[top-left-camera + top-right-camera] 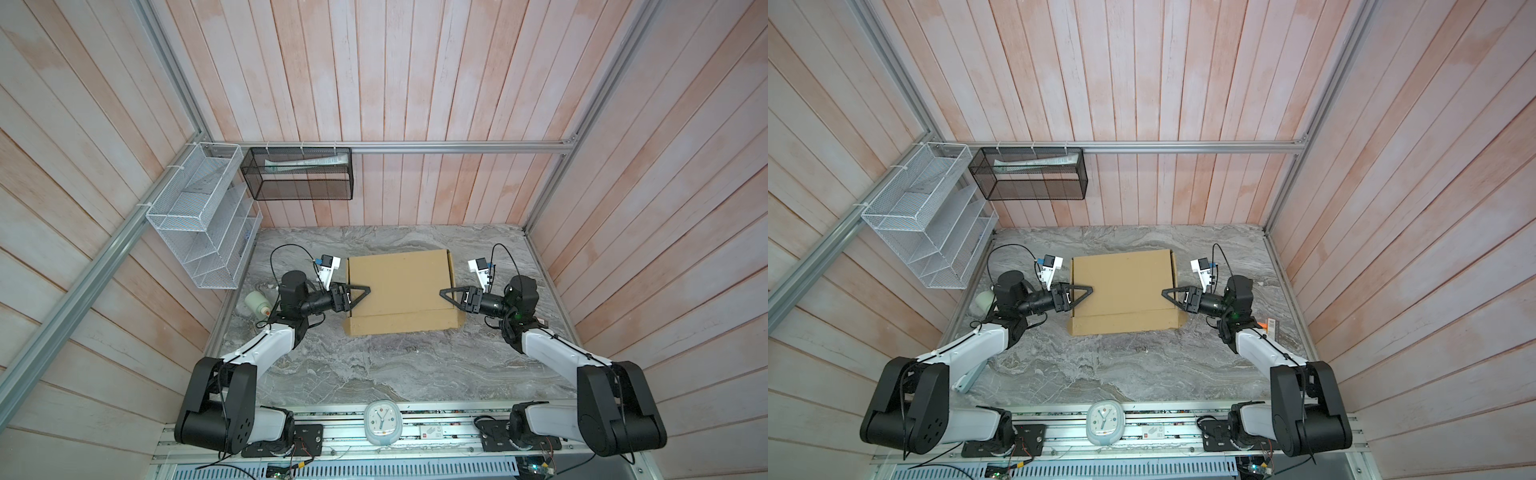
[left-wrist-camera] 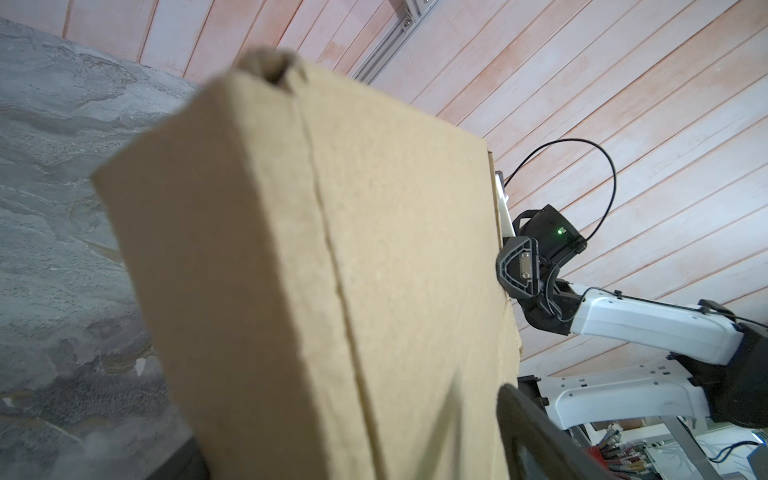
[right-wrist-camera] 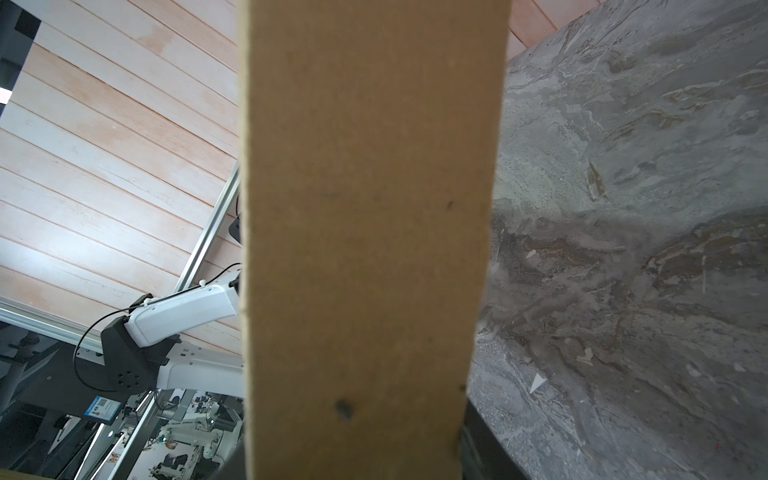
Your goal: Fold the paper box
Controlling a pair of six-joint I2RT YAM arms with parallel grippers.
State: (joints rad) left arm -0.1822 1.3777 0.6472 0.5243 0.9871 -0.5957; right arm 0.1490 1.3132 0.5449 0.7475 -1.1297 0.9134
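Note:
The paper box (image 1: 399,282) (image 1: 1121,282) is a shallow brown cardboard mailer lying flat on the marble table, lid on top, with a front strip along its near side. My left gripper (image 1: 360,293) (image 1: 1084,293) stands open at the box's left edge, one finger over the lid. In the left wrist view the box (image 2: 291,249) fills the space between the jaws, and the upper finger (image 2: 536,436) casts a shadow on the lid. My right gripper (image 1: 449,296) (image 1: 1170,296) (image 2: 517,270) is shut on the box's right edge. In the right wrist view the side wall (image 3: 365,208) sits between its fingers.
A white bottle (image 1: 257,305) lies by the left arm. A white wire rack (image 1: 199,216) and a black mesh basket (image 1: 299,174) hang at the back left. A small clock (image 1: 382,422) sits on the front rail. Small orange items (image 1: 1264,324) lie behind the right arm.

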